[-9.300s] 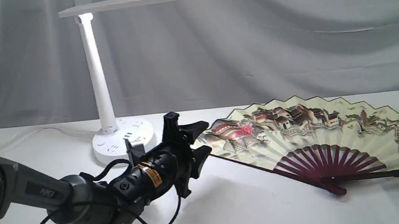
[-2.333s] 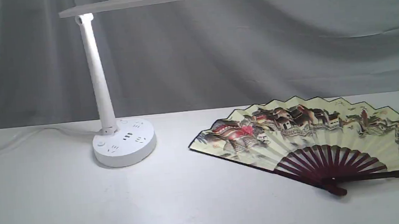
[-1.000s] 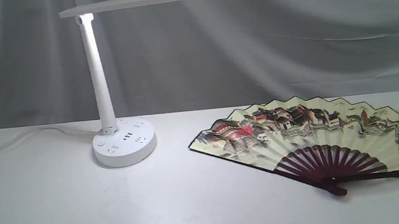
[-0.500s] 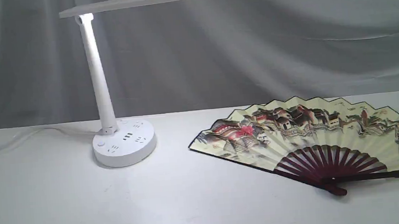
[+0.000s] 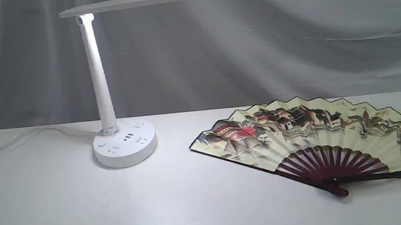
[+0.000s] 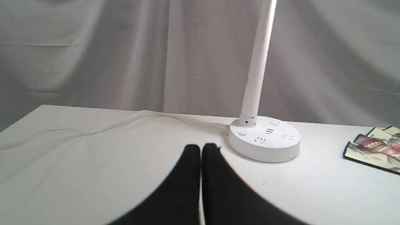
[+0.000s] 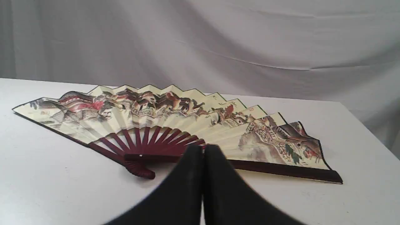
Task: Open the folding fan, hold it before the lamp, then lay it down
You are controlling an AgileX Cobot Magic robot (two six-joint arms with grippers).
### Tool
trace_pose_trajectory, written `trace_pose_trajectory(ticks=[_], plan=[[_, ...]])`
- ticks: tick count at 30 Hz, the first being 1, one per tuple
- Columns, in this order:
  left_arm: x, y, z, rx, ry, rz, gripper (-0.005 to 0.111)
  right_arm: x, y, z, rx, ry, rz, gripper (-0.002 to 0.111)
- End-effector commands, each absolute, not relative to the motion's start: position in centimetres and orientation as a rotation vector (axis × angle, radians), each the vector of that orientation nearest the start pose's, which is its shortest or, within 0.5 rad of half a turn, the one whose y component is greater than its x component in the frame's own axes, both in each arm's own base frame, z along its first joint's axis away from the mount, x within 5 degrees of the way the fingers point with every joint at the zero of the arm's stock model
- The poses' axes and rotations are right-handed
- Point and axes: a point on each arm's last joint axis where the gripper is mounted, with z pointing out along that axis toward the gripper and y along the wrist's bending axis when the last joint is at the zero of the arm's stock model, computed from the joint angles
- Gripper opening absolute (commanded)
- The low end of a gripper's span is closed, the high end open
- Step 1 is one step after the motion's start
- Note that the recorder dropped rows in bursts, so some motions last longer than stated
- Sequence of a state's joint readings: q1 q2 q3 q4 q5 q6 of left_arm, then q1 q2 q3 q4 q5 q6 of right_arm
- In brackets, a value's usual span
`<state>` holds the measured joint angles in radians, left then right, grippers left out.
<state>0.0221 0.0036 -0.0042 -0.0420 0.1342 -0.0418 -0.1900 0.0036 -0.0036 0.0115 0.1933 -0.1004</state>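
As the folding fan point(image 7: 162, 120) lies open, the right end effector point(image 7: 203, 147) faces it.

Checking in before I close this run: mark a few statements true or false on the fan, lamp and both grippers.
1. The folding fan lies spread open on the table, apart from the lamp. True.
2. The lamp's head is folded down along its stem. False: it juts sideways from the top.
3. The left gripper is shut and empty. True.
4. The right gripper clamps the fan. False: it is shut on nothing.
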Motion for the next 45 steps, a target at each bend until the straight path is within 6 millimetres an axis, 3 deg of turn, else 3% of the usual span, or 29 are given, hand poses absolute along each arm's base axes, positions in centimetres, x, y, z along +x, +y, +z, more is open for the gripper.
trace_pose_trajectory(ticks=[1,45], plan=[[5.64,0.06,20.11,-0.082,1.615,-0.056,0.0,5.5,-1.04,19.55,0.081,1.681,-0.209,0.0],[5.63,-0.37,20.13,-0.019,1.616,-0.116,0.0,5.5,-1.04,19.55,0.083,1.681,-0.207,0.0]])
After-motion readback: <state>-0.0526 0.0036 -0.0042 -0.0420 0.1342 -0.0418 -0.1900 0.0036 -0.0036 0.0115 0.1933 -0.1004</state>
